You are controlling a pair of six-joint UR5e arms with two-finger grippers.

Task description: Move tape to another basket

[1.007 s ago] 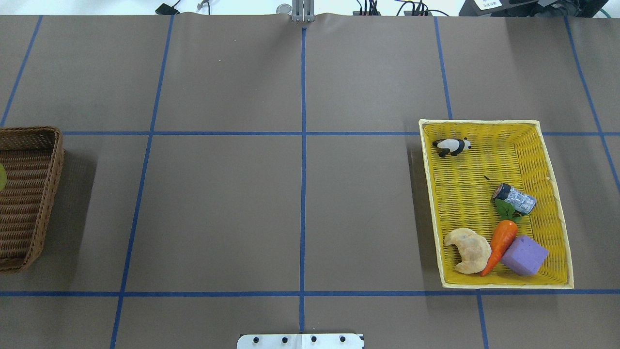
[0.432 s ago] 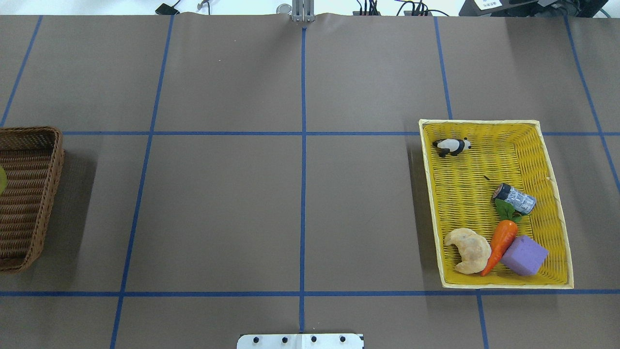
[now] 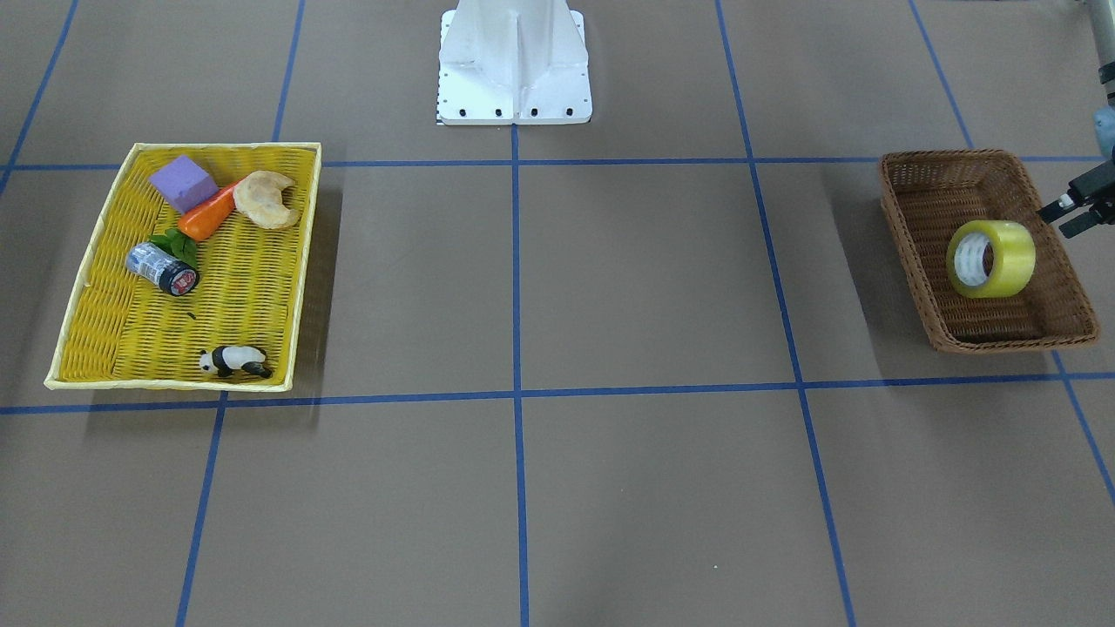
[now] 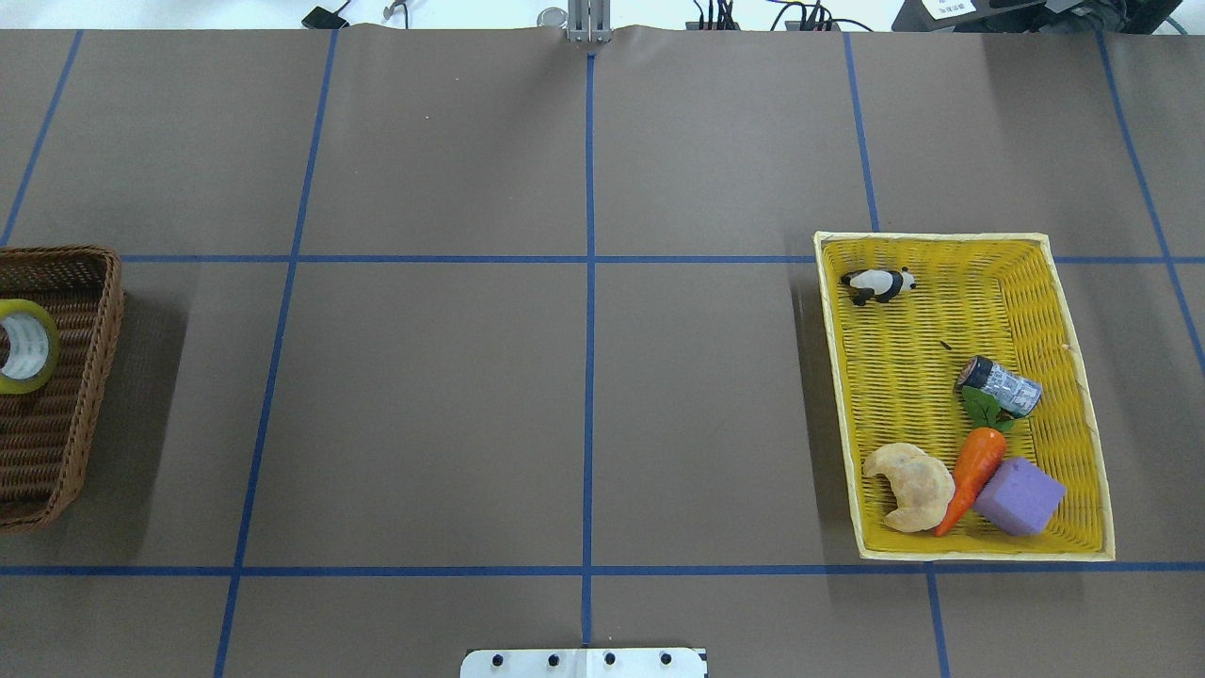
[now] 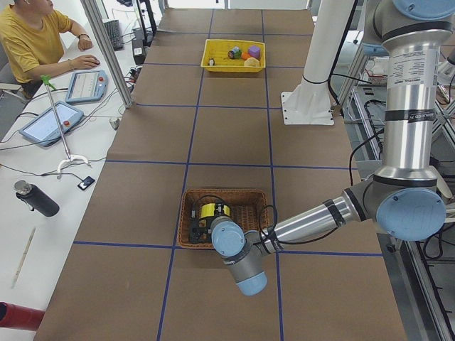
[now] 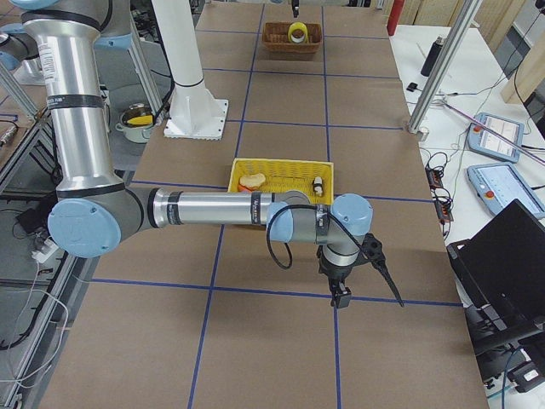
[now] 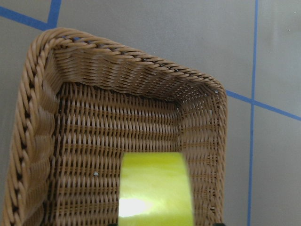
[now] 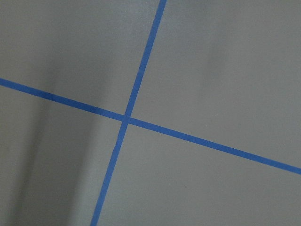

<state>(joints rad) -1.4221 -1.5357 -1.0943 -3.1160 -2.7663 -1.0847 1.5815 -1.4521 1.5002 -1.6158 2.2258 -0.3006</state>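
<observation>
The tape (image 3: 990,259), a yellow roll with a white core, stands on edge inside the dark-brown wicker basket (image 3: 915,226). In the overhead view the tape (image 4: 24,347) shows at the left edge, inside the basket (image 4: 66,405). My left gripper (image 3: 1058,221) is open and empty, just above the tape and apart from it. In the left wrist view the tape (image 7: 155,188) fills the bottom centre over the basket floor (image 7: 117,80). My right gripper (image 6: 341,294) hangs over bare table in front of the yellow tray; I cannot tell if it is open or shut.
The yellow woven tray (image 4: 1083,395) sits at the right and holds a toy panda (image 4: 878,283), a dark can (image 4: 1000,386), a carrot (image 4: 972,471), a croissant (image 4: 911,486) and a purple block (image 4: 1019,496). The robot base (image 3: 514,61) stands at the table's near middle.
The tape was only a sliver at the overhead view's left edge. It has moved right into the brown basket and much more of it now shows.
</observation>
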